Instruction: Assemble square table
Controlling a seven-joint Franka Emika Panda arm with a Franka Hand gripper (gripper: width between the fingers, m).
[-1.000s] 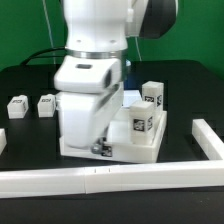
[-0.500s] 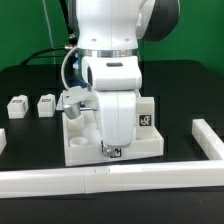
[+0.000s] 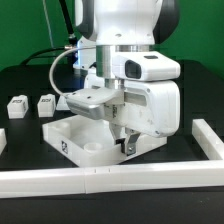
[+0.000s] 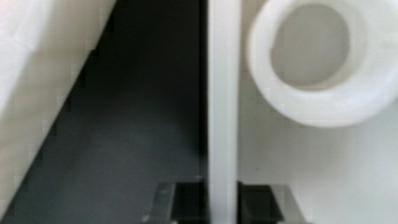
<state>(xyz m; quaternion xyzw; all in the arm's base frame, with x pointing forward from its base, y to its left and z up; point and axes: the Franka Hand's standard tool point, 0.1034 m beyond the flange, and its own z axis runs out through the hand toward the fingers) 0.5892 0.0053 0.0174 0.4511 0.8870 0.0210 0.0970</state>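
Pinching the square top (image 3: 88, 150), the gripper (image 3: 125, 147) stands apart from two tagged leg posts (image 3: 17, 106) (image 3: 46, 103).

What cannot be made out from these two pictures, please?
Exterior view: the arm covers much of the square top, especially its right side.
Exterior view: the leg posts are too small for their tags to be read.
Wrist view: the gripper is cut by the picture's edge; only dark finger stubs show, clamping the top's wall.
Wrist view: the socket is blurred and cut off.

smooth white plastic square top (image 3: 85, 137), matt black table (image 3: 30, 150)
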